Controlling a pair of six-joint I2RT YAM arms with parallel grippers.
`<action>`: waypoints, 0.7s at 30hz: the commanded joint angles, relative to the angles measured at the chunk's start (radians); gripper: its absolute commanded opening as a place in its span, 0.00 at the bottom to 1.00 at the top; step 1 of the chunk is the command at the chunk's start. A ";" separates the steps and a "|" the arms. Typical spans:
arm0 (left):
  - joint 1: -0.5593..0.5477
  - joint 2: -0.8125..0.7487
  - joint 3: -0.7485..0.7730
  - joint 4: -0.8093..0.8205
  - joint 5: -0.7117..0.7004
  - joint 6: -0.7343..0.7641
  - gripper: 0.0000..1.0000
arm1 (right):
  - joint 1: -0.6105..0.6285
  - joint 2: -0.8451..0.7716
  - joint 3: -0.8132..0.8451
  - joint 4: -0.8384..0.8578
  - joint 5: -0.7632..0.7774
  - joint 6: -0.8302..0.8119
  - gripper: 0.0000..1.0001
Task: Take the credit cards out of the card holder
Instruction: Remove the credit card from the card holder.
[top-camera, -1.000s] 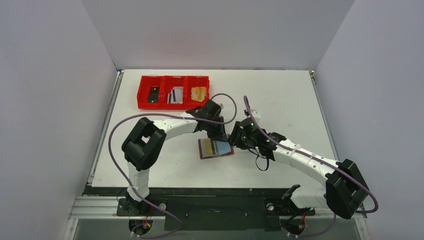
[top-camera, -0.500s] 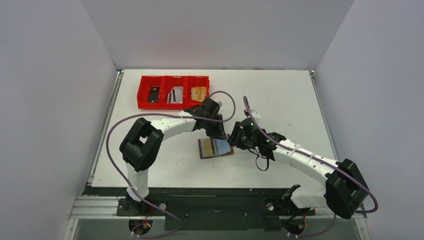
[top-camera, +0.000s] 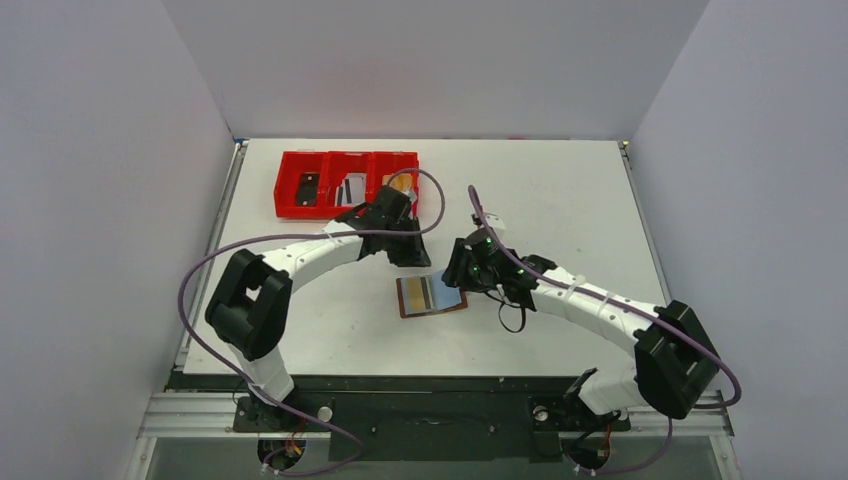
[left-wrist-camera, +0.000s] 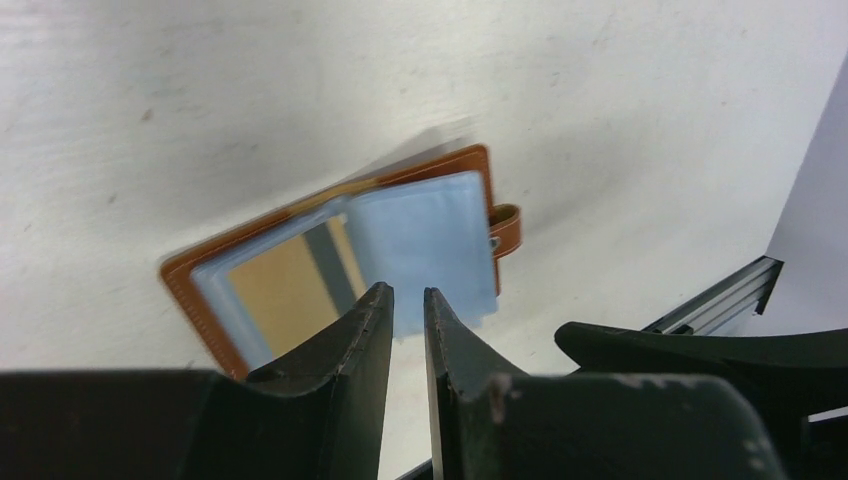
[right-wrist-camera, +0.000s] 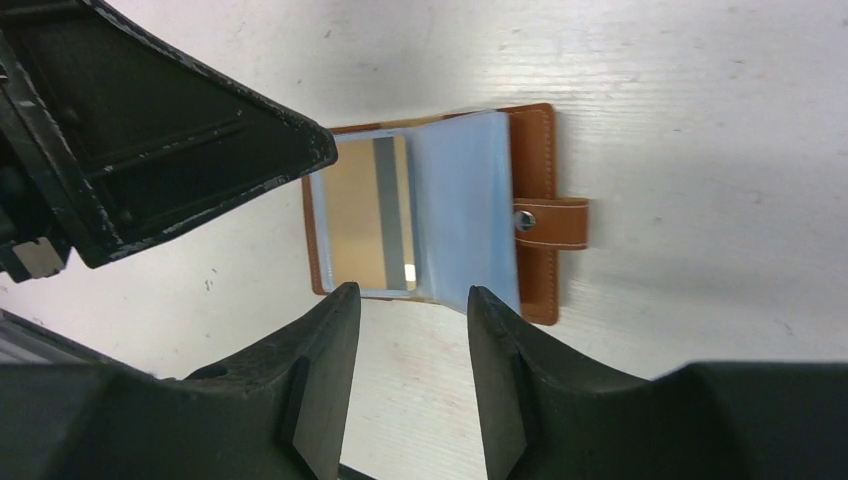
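Observation:
The card holder (top-camera: 405, 297) lies open on the table, a brown leather wallet with grey-blue pockets. An orange card with a dark stripe (top-camera: 420, 294) sits in its left pocket. In the left wrist view the card holder (left-wrist-camera: 478, 160) is ahead of my left gripper (left-wrist-camera: 407, 292), whose jaws stand a narrow slit apart with nothing between them. My left gripper (top-camera: 408, 250) hangs just behind the wallet. My right gripper (right-wrist-camera: 405, 290) is open above the wallet's right side, over the blue pocket. The strap tab (right-wrist-camera: 550, 222) points right.
A red three-compartment tray (top-camera: 345, 154) stands at the back left with a silver card (top-camera: 350, 189) and an orange card (top-camera: 397, 183) in it. Purple cables loop over both arms. The left arm's black body (right-wrist-camera: 150, 130) crowds the right wrist view.
My left gripper has drawn back from the wallet, up and left toward the tray. My right gripper has moved left, over the wallet's right side. The wallet has stayed put.

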 joint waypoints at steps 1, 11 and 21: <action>0.038 -0.096 -0.082 -0.038 -0.048 0.021 0.16 | 0.045 0.071 0.092 0.020 -0.043 -0.026 0.41; 0.057 -0.136 -0.198 -0.004 -0.038 0.010 0.16 | 0.048 0.252 0.127 0.128 -0.176 -0.009 0.40; 0.055 -0.096 -0.230 0.051 0.004 -0.004 0.15 | 0.024 0.330 0.092 0.213 -0.214 0.011 0.40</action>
